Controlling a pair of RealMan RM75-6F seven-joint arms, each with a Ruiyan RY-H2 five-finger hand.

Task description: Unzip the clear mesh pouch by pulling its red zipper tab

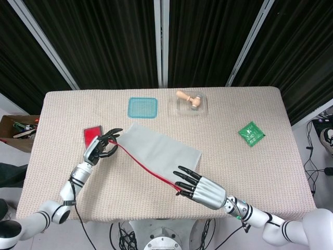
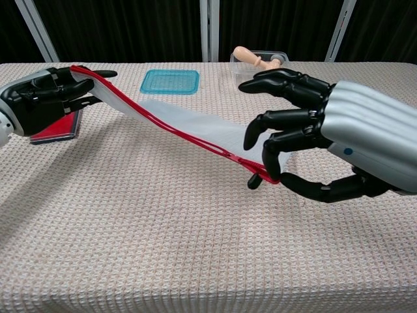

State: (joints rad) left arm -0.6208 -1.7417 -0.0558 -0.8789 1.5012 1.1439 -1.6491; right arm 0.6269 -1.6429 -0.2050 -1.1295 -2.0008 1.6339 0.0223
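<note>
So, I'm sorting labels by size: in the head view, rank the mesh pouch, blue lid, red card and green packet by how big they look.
1. mesh pouch
2. blue lid
3. green packet and red card: alike; the left hand partly covers the card.

You've got a clear mesh pouch (image 1: 158, 149) w/ red zip edge, teal lid (image 1: 142, 108), green packet (image 1: 251, 133) — beige waffle-weave cloth (image 1: 250, 166), black/silver hands.

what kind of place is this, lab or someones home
Most likely a robot lab or data-collection booth. A cloth-covered table stands before black curtains on metal frames, loose cables trail on the floor, and small unrelated props such as a teal tray are laid out.
</note>
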